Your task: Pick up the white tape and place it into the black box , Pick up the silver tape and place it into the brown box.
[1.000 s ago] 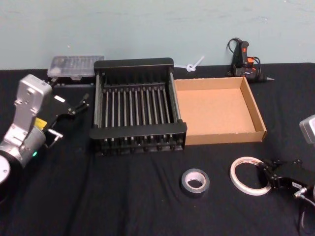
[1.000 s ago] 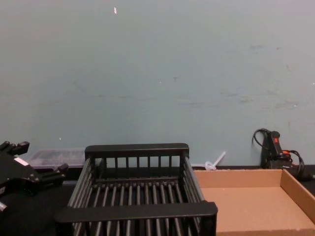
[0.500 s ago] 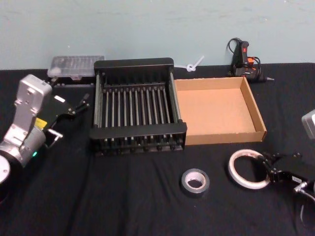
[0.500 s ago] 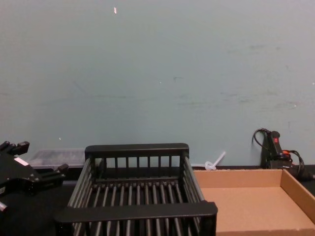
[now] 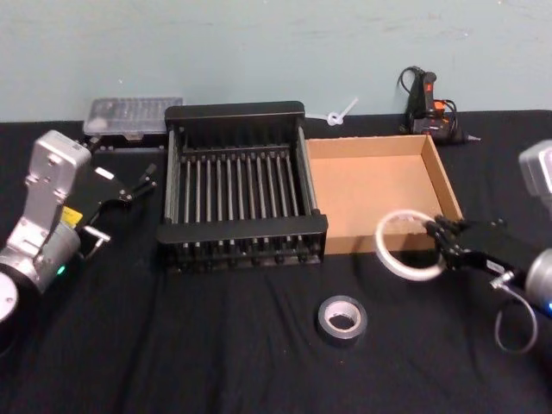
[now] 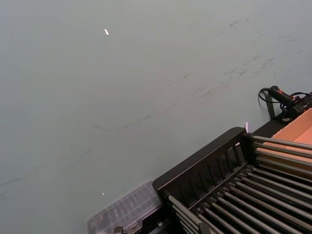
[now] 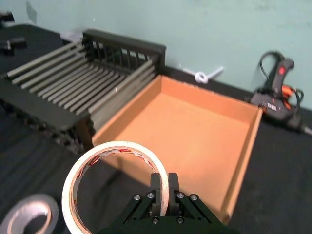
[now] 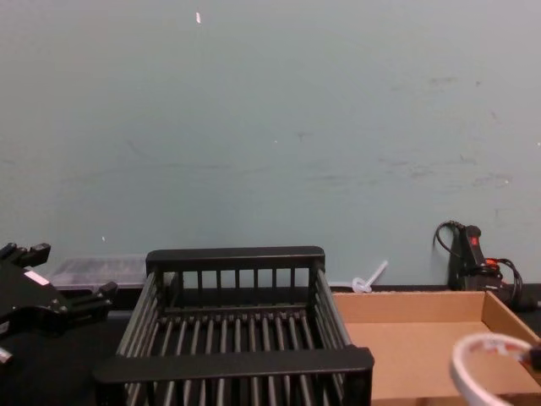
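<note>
The white tape [image 5: 407, 246] hangs in the air over the front edge of the brown box [image 5: 384, 191], pinched at its rim by my right gripper [image 5: 440, 244], which is shut on it. From the right wrist I see the white tape [image 7: 115, 183] held upright before the brown box [image 7: 185, 126] and the black box [image 7: 87, 83]. On the black cloth in front lies the silver tape [image 5: 342, 319], flat, left of the gripper. The black box [image 5: 241, 185] stands left of the brown one. My left gripper [image 5: 138, 185] is parked left of the black box; chest view shows it [image 8: 51, 296] there too.
A glue gun [image 5: 427, 108] with its cable lies behind the brown box. A clear plastic case [image 5: 129, 116] sits behind the black box at the left. A white hook [image 5: 338, 113] lies by the wall. The black cloth stretches wide in front.
My right gripper has lifted the white tape off the cloth and carried it up and leftward, to the brown box's front edge. The left arm and silver tape have not moved.
</note>
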You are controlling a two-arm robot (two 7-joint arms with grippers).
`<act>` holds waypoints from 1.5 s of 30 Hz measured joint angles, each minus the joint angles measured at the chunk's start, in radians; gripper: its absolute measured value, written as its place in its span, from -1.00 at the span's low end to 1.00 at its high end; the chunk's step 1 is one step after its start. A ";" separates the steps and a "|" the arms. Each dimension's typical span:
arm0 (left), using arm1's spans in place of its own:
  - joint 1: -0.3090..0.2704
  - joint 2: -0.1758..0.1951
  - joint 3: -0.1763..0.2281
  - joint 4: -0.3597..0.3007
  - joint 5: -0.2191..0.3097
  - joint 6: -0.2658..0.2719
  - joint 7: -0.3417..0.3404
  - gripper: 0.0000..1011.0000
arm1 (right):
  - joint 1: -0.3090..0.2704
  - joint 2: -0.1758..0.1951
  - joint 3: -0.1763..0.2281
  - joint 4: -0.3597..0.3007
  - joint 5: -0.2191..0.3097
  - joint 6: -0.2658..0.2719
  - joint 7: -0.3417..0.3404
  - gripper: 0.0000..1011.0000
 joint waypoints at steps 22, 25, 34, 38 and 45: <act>0.000 0.000 0.000 0.000 0.000 0.000 0.000 0.98 | 0.275 -0.160 -0.154 0.172 -0.074 -0.001 0.003 -0.81; 0.000 0.000 0.000 0.000 0.000 0.000 0.000 0.98 | 0.301 -0.176 -0.171 0.191 -0.087 -0.002 0.009 -0.81; 0.000 0.000 0.000 0.000 0.000 0.000 0.000 0.98 | 0.382 -0.228 -0.226 0.268 -0.135 -0.016 0.028 -0.81; 0.000 0.000 0.000 0.000 0.000 0.000 0.000 0.98 | 0.420 -0.255 -0.252 0.316 -0.158 -0.027 0.042 -0.81; 0.000 0.000 0.000 0.000 0.000 0.000 0.000 0.98 | 0.467 -0.297 -0.282 0.382 -0.188 -0.045 0.057 -0.81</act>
